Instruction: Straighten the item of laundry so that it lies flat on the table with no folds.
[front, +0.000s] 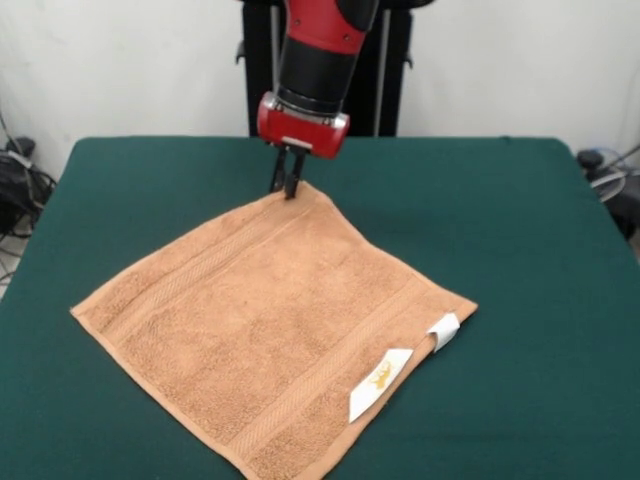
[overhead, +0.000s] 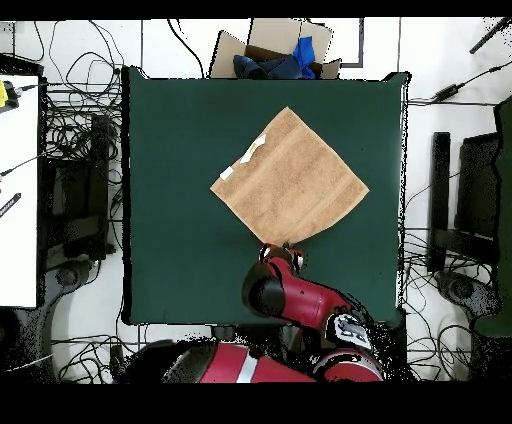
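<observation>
Front view: towel (front: 275, 325) is lying spread as a diamond across the frame's centre on the table (front: 540, 230).
Gripper (front: 288, 185): it is pinching the towel's top corner, fingers closed on the cloth.
Tags (front: 380, 383): two white ones are sitting on the lower-right edge.
Overhead view: towel (overhead: 290, 180) is lying centre frame; gripper (overhead: 285, 250) is meeting its bottom corner.
</observation>
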